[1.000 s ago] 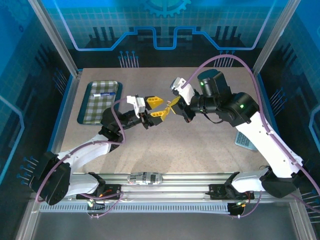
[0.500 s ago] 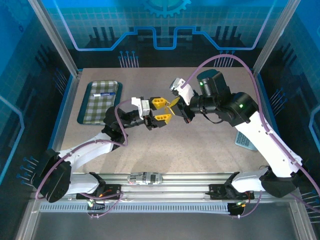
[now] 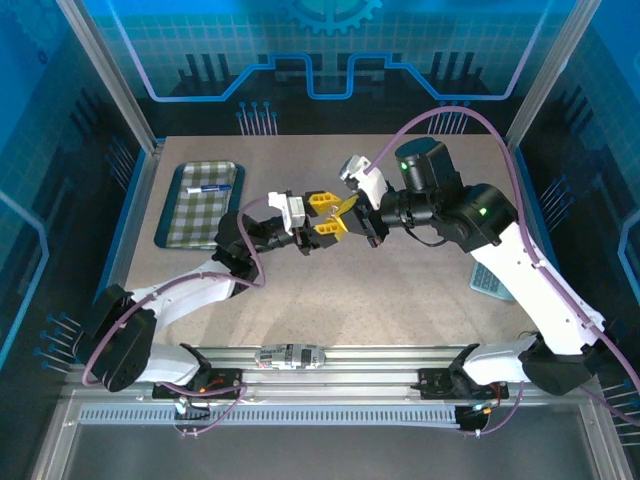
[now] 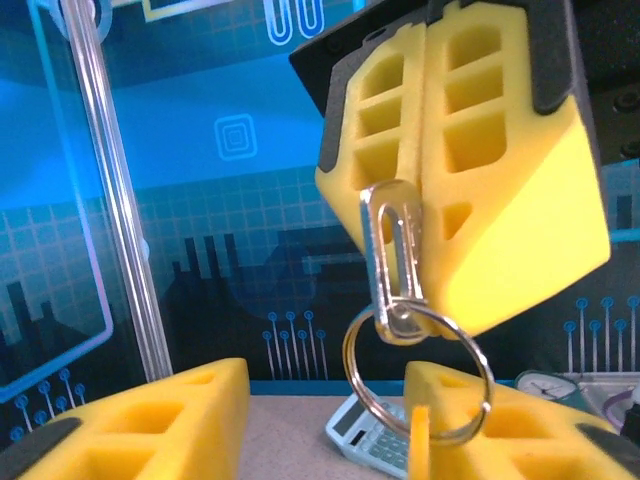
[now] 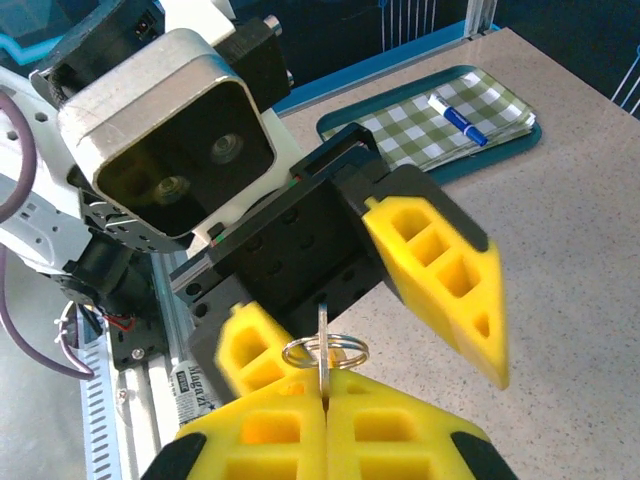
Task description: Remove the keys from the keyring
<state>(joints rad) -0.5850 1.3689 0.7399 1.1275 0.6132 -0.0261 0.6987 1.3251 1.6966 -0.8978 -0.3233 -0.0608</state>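
Between the two arms, above the table, my right gripper [image 3: 348, 206] is shut on a flat silver key [image 4: 392, 250], seen edge-on in the right wrist view as a thin blade [image 5: 323, 336] between the pads [image 5: 325, 390]. The keyring [image 4: 347, 358], a silver split ring, hangs from the key's lower end. A thin yellow-orange strip [image 4: 418, 445] stands at the ring's bottom. My left gripper [image 3: 325, 215] is open, its yellow fingers [image 4: 130, 425] on either side of the ring [image 5: 293, 351]. The ring lies close to the right-hand finger [image 4: 530, 420]; whether they touch is unclear.
A green checked tray [image 3: 197, 203] with a pen lies at the table's back left. A pale calculator [image 3: 488, 280] lies by the right edge, behind the ring in the left wrist view [image 4: 365, 435]. Metal frame posts and blue panels wall the table.
My left gripper has moved right, up to the right gripper's tips, and its jaws have narrowed somewhat around the ring. The right gripper has kept its hold and place.
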